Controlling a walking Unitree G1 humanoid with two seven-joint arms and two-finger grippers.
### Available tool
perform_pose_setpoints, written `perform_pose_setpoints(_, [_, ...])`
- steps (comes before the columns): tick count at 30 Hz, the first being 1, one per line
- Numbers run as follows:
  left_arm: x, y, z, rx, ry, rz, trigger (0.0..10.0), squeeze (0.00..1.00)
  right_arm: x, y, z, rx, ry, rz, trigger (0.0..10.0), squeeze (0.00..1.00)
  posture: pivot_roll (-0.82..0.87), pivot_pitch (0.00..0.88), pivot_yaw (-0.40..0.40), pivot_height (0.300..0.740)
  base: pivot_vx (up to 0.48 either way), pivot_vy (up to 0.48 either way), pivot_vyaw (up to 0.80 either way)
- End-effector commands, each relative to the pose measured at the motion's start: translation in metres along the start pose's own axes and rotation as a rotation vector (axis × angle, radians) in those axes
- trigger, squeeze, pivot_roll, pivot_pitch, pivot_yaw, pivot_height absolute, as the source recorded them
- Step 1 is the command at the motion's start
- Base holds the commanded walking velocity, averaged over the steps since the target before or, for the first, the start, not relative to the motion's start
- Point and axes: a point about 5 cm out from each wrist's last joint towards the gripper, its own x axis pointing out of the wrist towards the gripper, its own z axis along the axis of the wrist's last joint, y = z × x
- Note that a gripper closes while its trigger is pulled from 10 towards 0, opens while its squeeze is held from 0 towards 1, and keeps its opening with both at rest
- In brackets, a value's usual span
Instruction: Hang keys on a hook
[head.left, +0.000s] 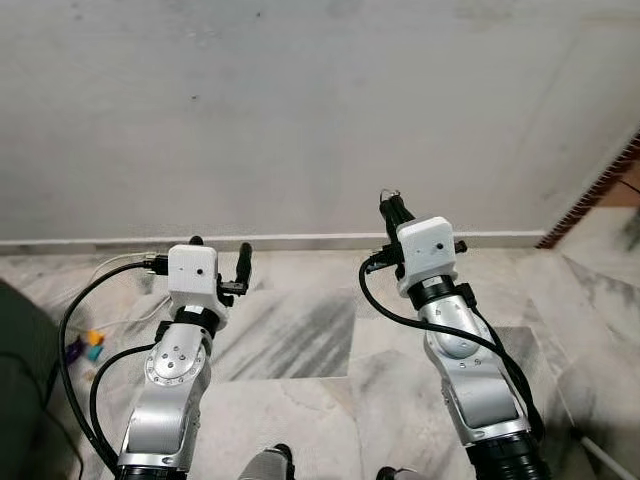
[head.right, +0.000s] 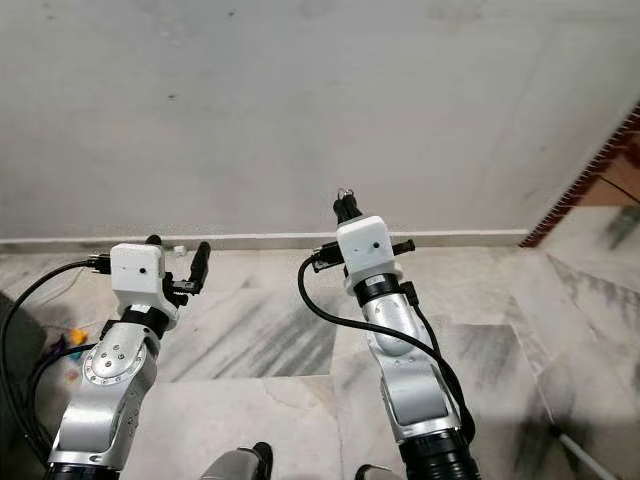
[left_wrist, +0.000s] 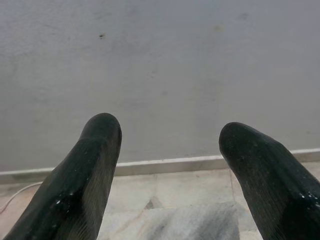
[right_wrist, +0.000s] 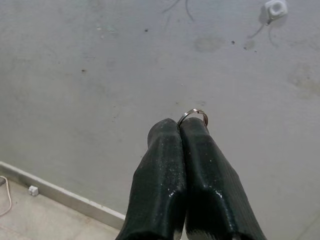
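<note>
Keys are pinched by the ring (right_wrist: 193, 115) in the closed right gripper (right_wrist: 180, 126); the ring should be raised squarely toward the hook (right_wrist: 274, 8), while the left gripper (left_wrist: 170, 132) is held wide

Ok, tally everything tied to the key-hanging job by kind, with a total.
Pincers: 2 (left pincer, fingers apart; right pincer, shut on the key ring)
Key rings: 1 (key ring)
Wall hooks: 1 (white hook on the wall)
Total: 4
</note>
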Motion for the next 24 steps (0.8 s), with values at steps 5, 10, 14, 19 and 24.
perform_pose_setpoints(5, [-0.002, 0.001, -0.003, -0.006, 0.006, 0.008, 10.0, 0.00, 0.002, 0.001, 0.002, 0.010, -0.013, 0.014, 10.0, 0.00, 0.03, 0.176, 0.013, 0.740, 0.000, 0.000, 0.74])
perform_pose_setpoints(10, [-0.003, 0.000, -0.003, -0.018, 0.004, 0.004, 10.0, 0.00, 0.004, 0.002, 0.003, 0.016, -0.018, 0.021, 10.0, 0.00, 0.03, 0.178, 0.007, 0.740, 0.000, 0.000, 0.14])
perform_pose_setpoints(14, [-0.004, 0.000, -0.003, -0.024, 0.004, 0.003, 10.0, 0.00, 0.004, 0.001, 0.003, 0.020, -0.020, 0.020, 10.0, 0.00, 0.03, 0.179, 0.007, 0.740, 0.000, 0.000, 0.00])
perform_pose_setpoints(19, [-0.006, 0.002, -0.003, -0.024, -0.001, 0.003, 10.0, 0.00, 0.003, 0.007, 0.006, 0.051, -0.037, 0.048, 10.0, 0.00, 0.04, 0.180, 0.007, 0.740, 0.000, 0.000, 0.00])
perform_pose_setpoints(24, [-0.006, 0.004, -0.002, -0.021, -0.007, 0.013, 10.0, 0.00, 0.003, 0.012, 0.011, 0.068, -0.059, 0.083, 10.0, 0.00, 0.03, 0.183, 0.005, 0.740, 0.000, 0.000, 0.00])
